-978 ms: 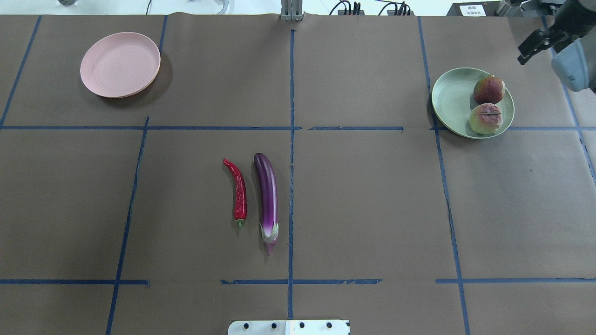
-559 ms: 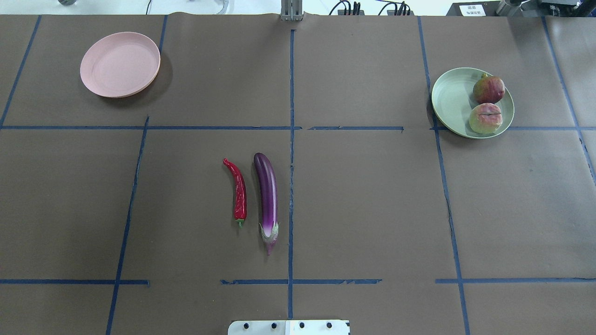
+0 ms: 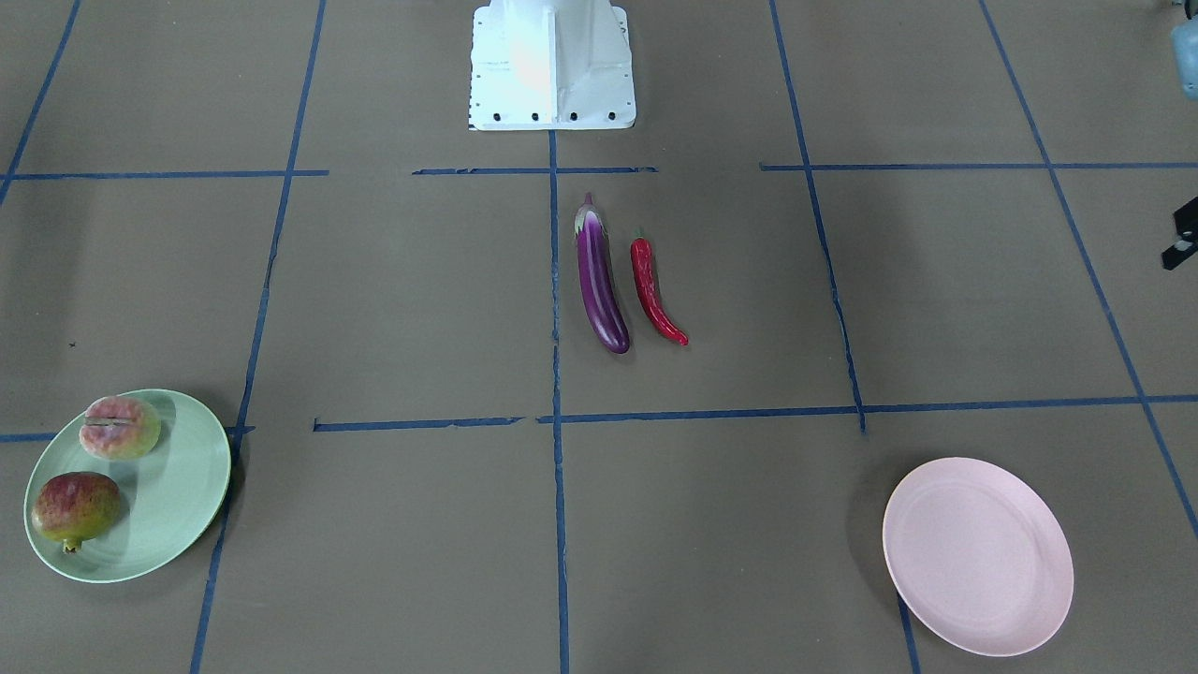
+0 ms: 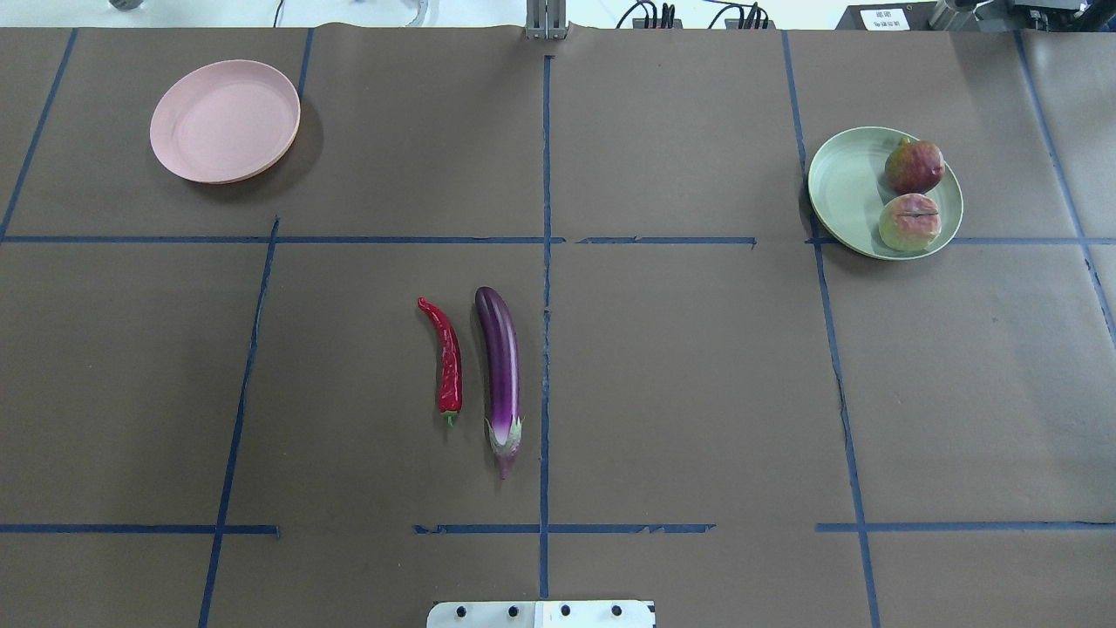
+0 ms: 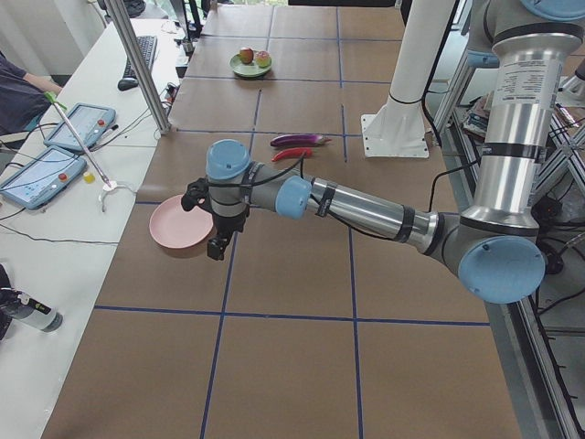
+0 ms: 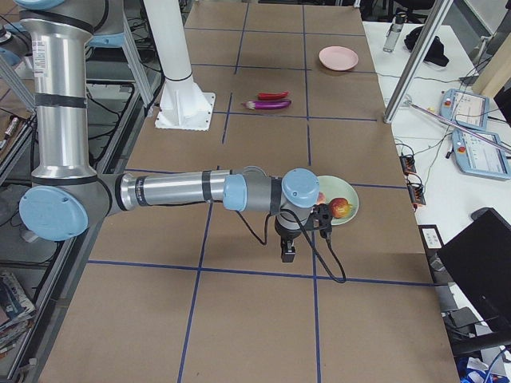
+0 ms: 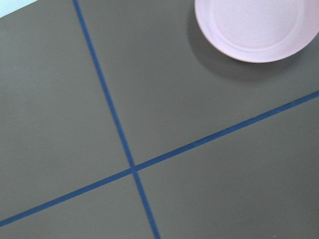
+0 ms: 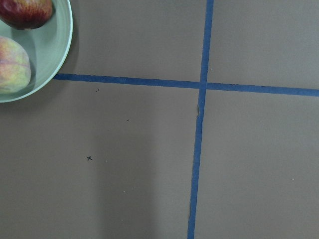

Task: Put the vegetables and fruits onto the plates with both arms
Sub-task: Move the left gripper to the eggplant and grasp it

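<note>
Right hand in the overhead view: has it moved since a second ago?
Yes. The right hand has withdrawn rightward out of frame, away from the green plate.

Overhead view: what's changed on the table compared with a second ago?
The right arm, which hung at the top right corner near the green plate, has pulled out of that view. Nothing was picked up or dropped. Pomegranate, peach, chili, eggplant and pink plate stayed put.

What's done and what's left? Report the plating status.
Done: the pomegranate and peach sit on the green plate.
In hand: nothing. The left tool hangs near the pink plate and the right tool near the green plate, neither carrying an item.
Left: the eggplant and chili lie side by side mid-table; the pink plate is bare.
</note>
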You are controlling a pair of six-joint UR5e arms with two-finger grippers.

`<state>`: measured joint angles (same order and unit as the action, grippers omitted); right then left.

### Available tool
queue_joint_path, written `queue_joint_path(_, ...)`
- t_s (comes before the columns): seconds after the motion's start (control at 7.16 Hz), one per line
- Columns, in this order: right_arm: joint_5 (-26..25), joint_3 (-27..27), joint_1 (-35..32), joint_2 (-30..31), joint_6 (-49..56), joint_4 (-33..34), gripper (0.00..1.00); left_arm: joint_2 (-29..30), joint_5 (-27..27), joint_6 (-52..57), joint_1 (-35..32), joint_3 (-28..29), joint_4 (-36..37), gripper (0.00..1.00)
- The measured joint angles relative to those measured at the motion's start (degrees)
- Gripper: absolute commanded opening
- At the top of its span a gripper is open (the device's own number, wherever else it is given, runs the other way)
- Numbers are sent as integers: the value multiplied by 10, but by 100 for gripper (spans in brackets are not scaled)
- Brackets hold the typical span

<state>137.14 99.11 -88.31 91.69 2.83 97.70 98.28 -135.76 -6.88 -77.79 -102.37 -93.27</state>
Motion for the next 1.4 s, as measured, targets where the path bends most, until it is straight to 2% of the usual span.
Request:
queue_joint_path(0.14, 0, 4, 1, -1, -6, 0, 100, 36, 7, -93, 60, -6, -4, 100)
queue_joint_path(0.28, 0, 7, 2, -2, -9, 0, 100, 73, 40, -183, 129, -10, -6, 100)
queue_joint_path(0.56, 1, 11, 3, -2, -11, 0, 100, 145, 141, -393, 280, -8, -3, 100)
queue_joint_path(0.84, 2, 12, 5, -2, -11, 0, 100, 221, 238, -571, 400, 28, -1, 100)
queue_joint_path(1.12, 2, 12, 7, -2, -11, 0, 100, 303, 290, -670, 462, 80, -1, 100)
queue_joint_path(1.4, 2, 11, 8, -2, -11, 0, 100, 355, 324, -699, 490, 136, -5, 100)
